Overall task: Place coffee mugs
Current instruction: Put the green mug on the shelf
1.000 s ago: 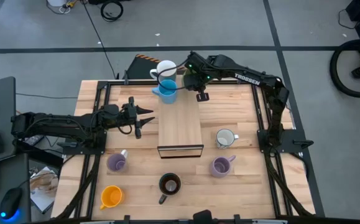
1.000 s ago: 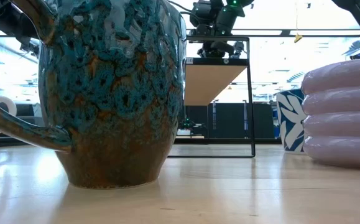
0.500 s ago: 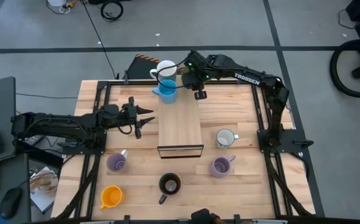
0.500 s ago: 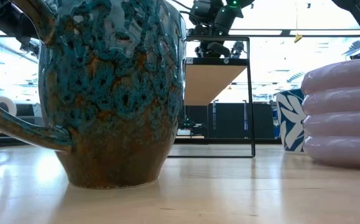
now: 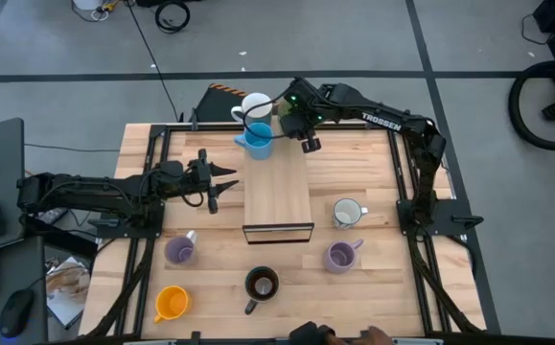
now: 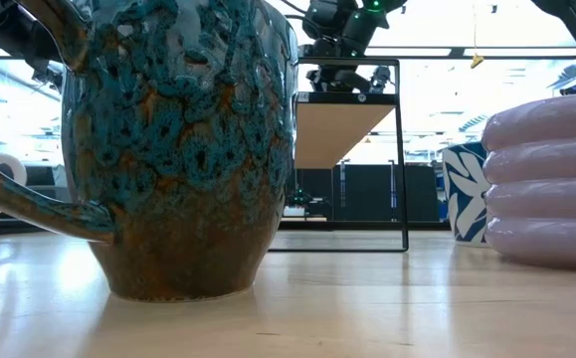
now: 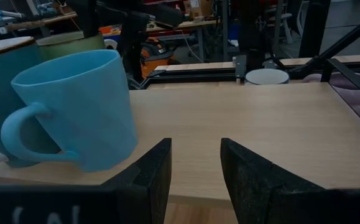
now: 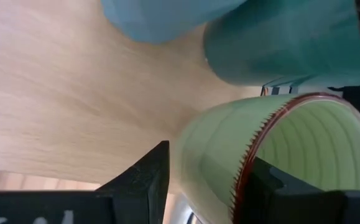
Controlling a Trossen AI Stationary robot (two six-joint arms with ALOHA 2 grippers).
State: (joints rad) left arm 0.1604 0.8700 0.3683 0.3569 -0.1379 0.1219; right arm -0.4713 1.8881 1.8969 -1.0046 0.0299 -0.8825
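Note:
A light wooden board [image 5: 279, 196] on a black wire frame stands mid-table. On its far end stand a light blue mug [image 5: 256, 142], a teal mug [image 8: 291, 37] and a pale green mug with a brown rim [image 8: 217, 155]. My right gripper [image 8: 207, 180] is open above the green mug [image 7: 74, 40], pointing down, with one finger outside its wall and one over its mouth. My left gripper [image 5: 216, 182] is open left of the board, level with the blue mug [image 7: 74, 112], and holds nothing. My right gripper straddles the green mug's wall near the rim [image 8: 242, 174] from above. The outer finger [image 8: 145, 180] is beside the wall and the other finger [image 8: 279, 186] is at the mouth. I cannot tell whether either finger touches the mug. The mug stands on the board.
On the table's near half stand two lilac mugs [image 5: 179, 251] [image 5: 339, 256], a patterned white mug [image 5: 349, 213], a dark brown-blue mug [image 5: 261, 285] that fills the low view [image 6: 178, 149], and an orange mug [image 5: 172, 303]. The black arm frames [image 5: 406, 192] line both sides.
My right gripper has opened over the green mug and has drawn slightly toward the table's far edge. The mug stays standing on the board.

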